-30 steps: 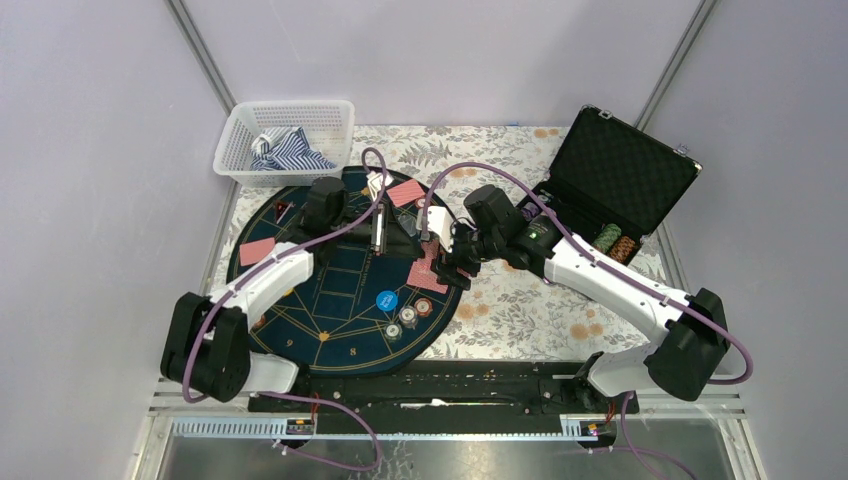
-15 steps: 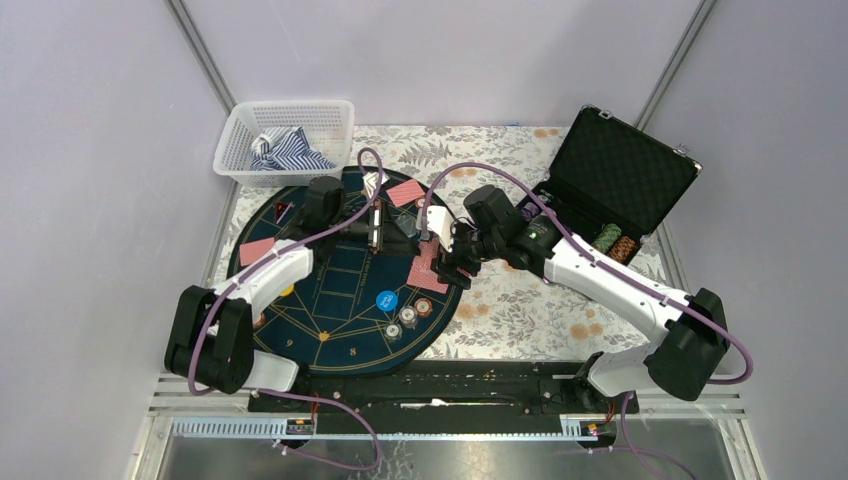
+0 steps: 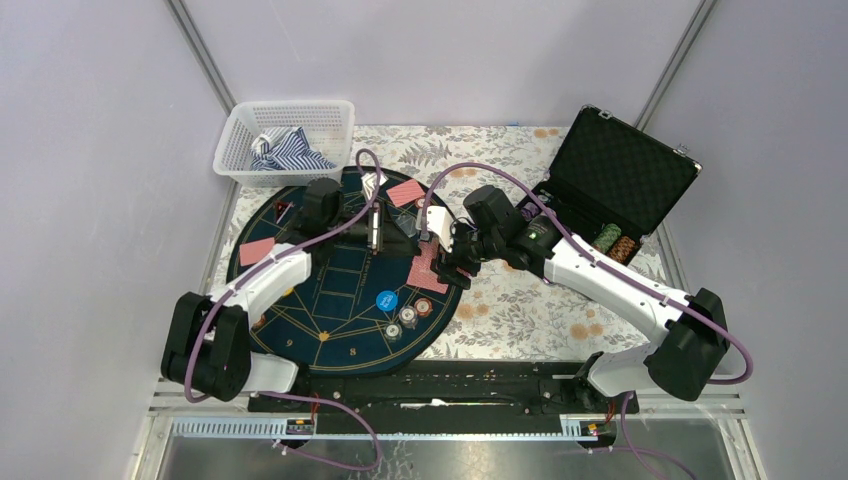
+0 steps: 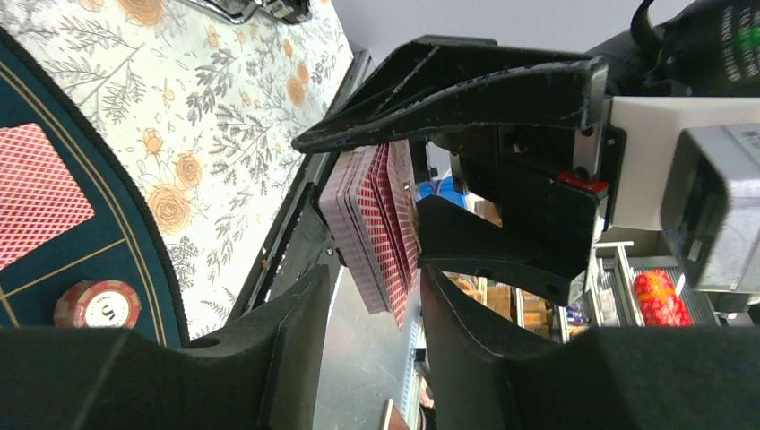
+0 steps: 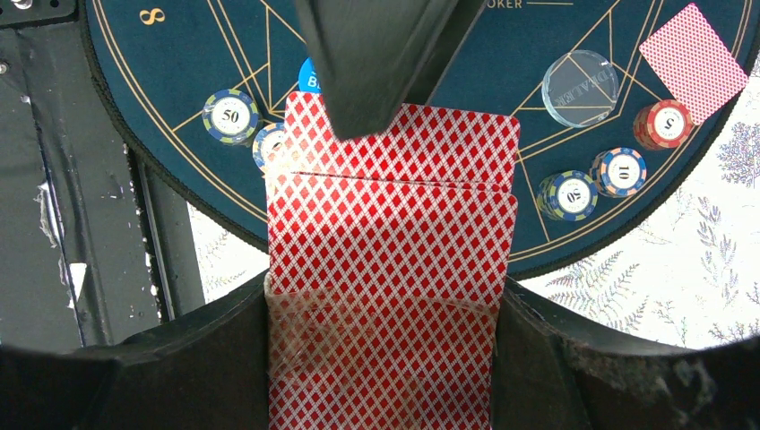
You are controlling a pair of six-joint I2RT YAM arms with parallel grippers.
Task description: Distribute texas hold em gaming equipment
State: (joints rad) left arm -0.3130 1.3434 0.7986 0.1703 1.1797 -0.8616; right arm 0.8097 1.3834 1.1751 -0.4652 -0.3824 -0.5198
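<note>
The step in hand looks like a deal: one card is to be drawn off the deck of red-backed cards (image 5: 394, 233) and laid on the mat (image 3: 330, 300). The right gripper (image 5: 385, 291) carries the deck just above the mat's right rim. Its jaws are closed on the pack's two long edges, and the pack sits square between them.

The left gripper (image 4: 372, 279) meets the deck from the mat's centre side. Its jaws stand part open, with one finger on either face of the pack's free end. The left wrist view shows a sliver of daylight beside the cards, so nothing appears to be pinched.

To do this well, the left jaws should take one card and no more. At the free end the pack is slightly fanned and a card stands proud of the rest, though I cannot tell which layer it is. I judge that ledge the place to bite, shallowly and on the proud strip alone, because jaws straddling the full thickness would clamp the whole pack. The right jaws should hold firm while the card is slid out along its own plane, not lifted, so its neighbours do not drag with it.

Single cards (image 3: 405, 192) already lie at the mat's far and left rims. Chips (image 5: 231, 116) and a clear disc (image 5: 581, 87) sit on the mat toward its right rim. The next card therefore probably belongs at a bare seat, set down flat and clear of the chips.
</note>
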